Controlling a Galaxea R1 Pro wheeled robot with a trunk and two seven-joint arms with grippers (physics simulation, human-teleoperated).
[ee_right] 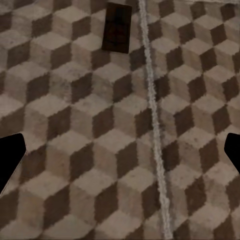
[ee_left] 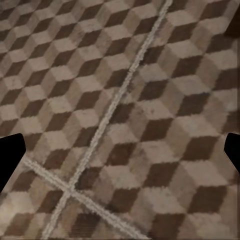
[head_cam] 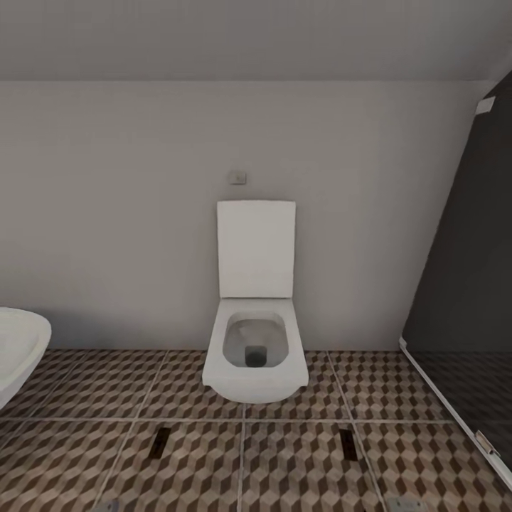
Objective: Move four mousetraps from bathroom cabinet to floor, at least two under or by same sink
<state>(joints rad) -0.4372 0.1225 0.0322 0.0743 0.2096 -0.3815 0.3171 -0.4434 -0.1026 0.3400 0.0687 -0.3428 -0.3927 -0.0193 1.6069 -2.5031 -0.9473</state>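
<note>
White toilet (head_cam: 254, 313) at centre, white sink (head_cam: 18, 352) at left edge. Brown, beige and white cube-patterned bathroom floor (head_cam: 299, 462) with pale grout across bottom. Plain grey-white wall (head_cam: 128, 213) above. Dark grey shower enclosure (head_cam: 469, 284) at right.

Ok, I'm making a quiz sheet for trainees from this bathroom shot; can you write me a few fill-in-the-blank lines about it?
1. The lid of the white wall-hung toilet stands ____.
2. Two small dark rectangular mousetraps lie flat on the cube-patterned tiled ____.
3. The white rounded sink sits at the head view's ____ edge.
4. The dark glass shower enclosure is on the toilet's ____ side in the head view.

Missing words: raised; floor; left; right
</note>
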